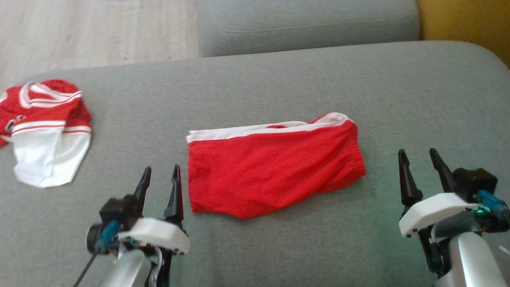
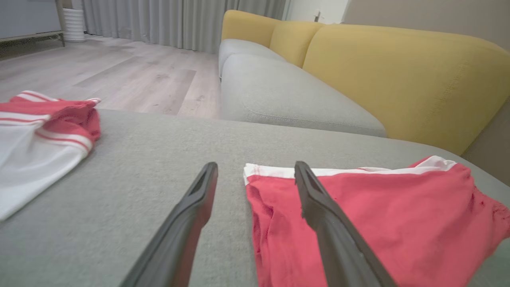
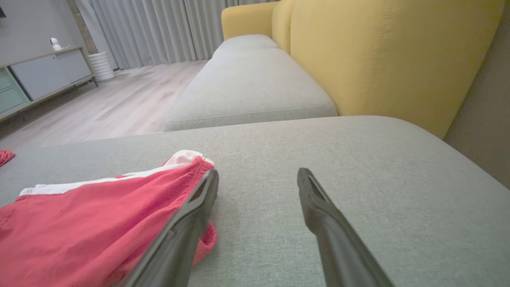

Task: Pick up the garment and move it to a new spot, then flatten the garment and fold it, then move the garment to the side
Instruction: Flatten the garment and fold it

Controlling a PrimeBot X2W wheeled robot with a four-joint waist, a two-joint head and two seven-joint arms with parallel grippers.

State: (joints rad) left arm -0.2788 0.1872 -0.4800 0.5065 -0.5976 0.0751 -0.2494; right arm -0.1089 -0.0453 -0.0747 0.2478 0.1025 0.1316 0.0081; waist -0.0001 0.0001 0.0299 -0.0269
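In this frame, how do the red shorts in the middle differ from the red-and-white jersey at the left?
The shorts lie flat in a tidy block; the jersey is bunched and rumpled. The shorts are almost all red with a white band along the far edge; the jersey has a large white part plus striped red. The shorts sit mid-cushion; the jersey sits at the left edge. Both are red and white and rest on the grey sofa.

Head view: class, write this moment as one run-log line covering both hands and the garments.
left hand: open, empty | right hand: open, empty | shorts: flat on cushion, between hands | jersey: bunched, at left
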